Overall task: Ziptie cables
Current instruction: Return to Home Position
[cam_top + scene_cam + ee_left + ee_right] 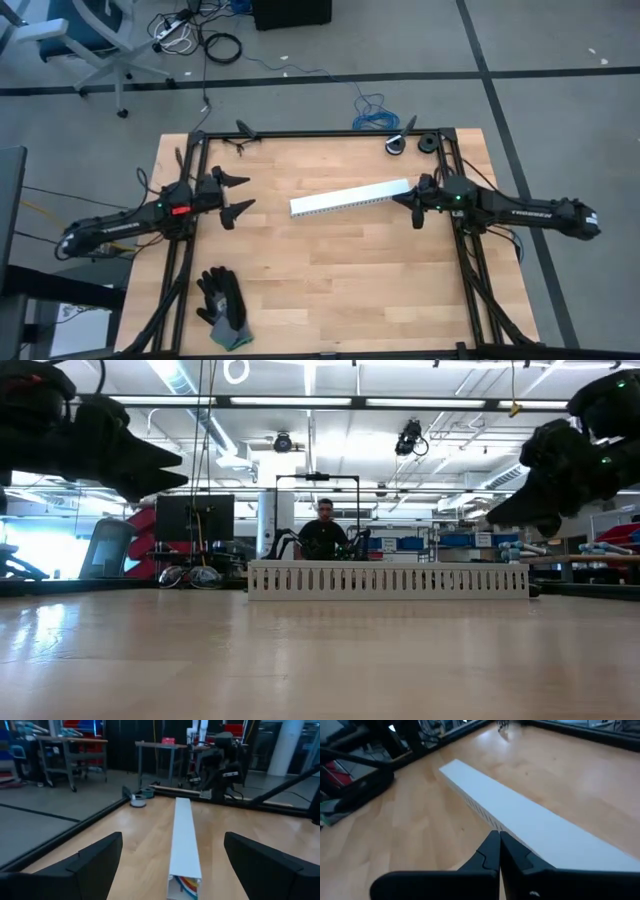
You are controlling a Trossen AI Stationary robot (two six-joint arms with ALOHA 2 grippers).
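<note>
A long white slotted duct [350,198] lies flat on the table's middle. Coloured cables [186,884], red, orange and white, show inside its open left end in the left wrist view. The ziptie is not in view. My left gripper [245,193] is open and empty, held above the table a short way left of that end; its fingers [95,862] stand wide apart and point along the duct. My right gripper [412,206] is shut, and it hovers just over the duct's right end [520,817]. In the low view it [520,510] is clear above the duct [390,580].
A black and grey glove [222,308] lies at the near left. Two black rolls [397,146] sit at the far right corner. A blue wire coil [372,112] lies on the floor beyond the far edge. A person [325,525] sits in the room behind.
</note>
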